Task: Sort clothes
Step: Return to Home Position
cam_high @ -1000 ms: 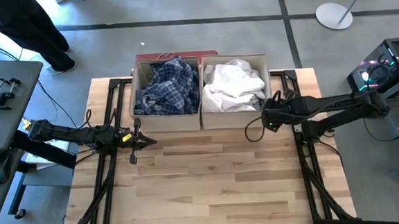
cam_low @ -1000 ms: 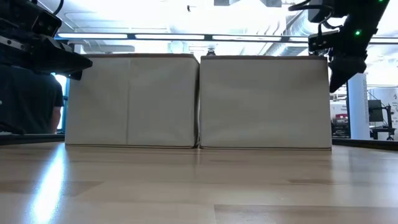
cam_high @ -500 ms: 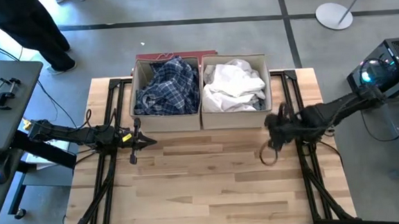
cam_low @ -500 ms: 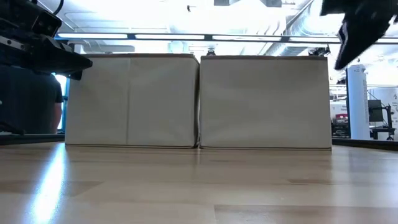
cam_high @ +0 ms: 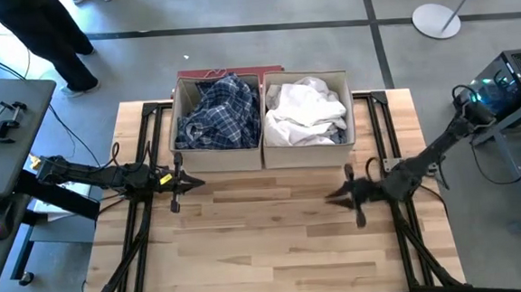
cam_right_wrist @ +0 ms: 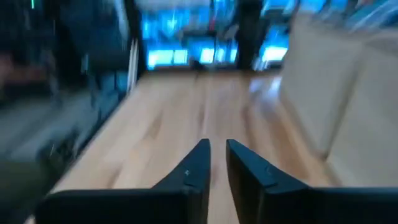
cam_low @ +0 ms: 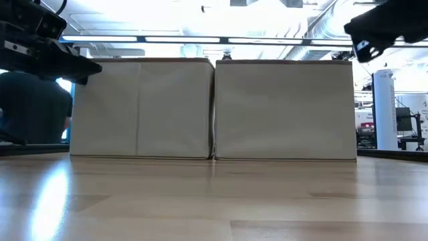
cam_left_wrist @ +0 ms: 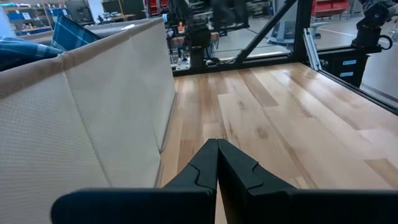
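Two beige fabric boxes stand side by side at the table's far edge. The left box [cam_high: 218, 159] holds a blue plaid shirt [cam_high: 215, 112]; the right box [cam_high: 308, 148] holds white clothes [cam_high: 305, 111]. My left gripper [cam_high: 199, 183] hovers shut in front of the left box's near-left corner, pointing level toward the table's right; its wrist view shows the fingertips [cam_left_wrist: 217, 143] closed together beside the box wall [cam_left_wrist: 93, 118]. My right gripper [cam_high: 330, 197] hovers over the wood in front of the right box, pointing toward the table's left, its fingers [cam_right_wrist: 216, 148] a narrow gap apart and holding nothing.
Bare wooden tabletop [cam_high: 267, 245] lies in front of the boxes. A person [cam_high: 50, 41] stands beyond the table's far left corner. A grey side table [cam_high: 1, 126] is at the left, and lit equipment [cam_high: 510, 81] is at the right.
My right gripper has drawn away from the right box's near-right corner toward the table's near edge. It has tipped up from pointing downward to lying nearly level, aimed at the table's left.
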Robot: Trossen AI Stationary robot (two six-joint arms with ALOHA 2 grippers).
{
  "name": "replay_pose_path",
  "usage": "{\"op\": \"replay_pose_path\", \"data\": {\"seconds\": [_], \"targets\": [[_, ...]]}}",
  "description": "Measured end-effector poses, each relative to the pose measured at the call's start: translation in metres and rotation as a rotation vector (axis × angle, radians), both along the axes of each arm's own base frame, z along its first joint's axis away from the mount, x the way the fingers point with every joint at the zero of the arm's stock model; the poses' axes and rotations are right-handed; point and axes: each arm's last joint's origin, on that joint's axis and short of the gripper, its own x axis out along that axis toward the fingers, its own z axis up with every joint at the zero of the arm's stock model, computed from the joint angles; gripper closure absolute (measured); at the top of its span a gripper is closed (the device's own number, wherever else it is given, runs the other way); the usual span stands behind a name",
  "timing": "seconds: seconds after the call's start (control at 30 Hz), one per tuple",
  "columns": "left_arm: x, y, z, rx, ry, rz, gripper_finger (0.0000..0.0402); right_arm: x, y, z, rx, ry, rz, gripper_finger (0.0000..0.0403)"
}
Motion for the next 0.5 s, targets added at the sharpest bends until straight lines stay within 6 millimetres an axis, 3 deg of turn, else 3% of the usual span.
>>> {"op": "replay_pose_path", "data": {"seconds": [0.2, 0.5], "targets": [[0.000, 0.000, 0.000, 0.002, 0.000, 0.002, 0.0401, -0.024, -0.042, -0.026, 0.101, -0.272, -0.073, 0.0400], [0.001, 0.000, -0.001, 0.005, 0.009, 0.003, 0.0401, -0.022, -0.077, -0.016, 0.034, -0.335, -0.075, 0.0402]]}}
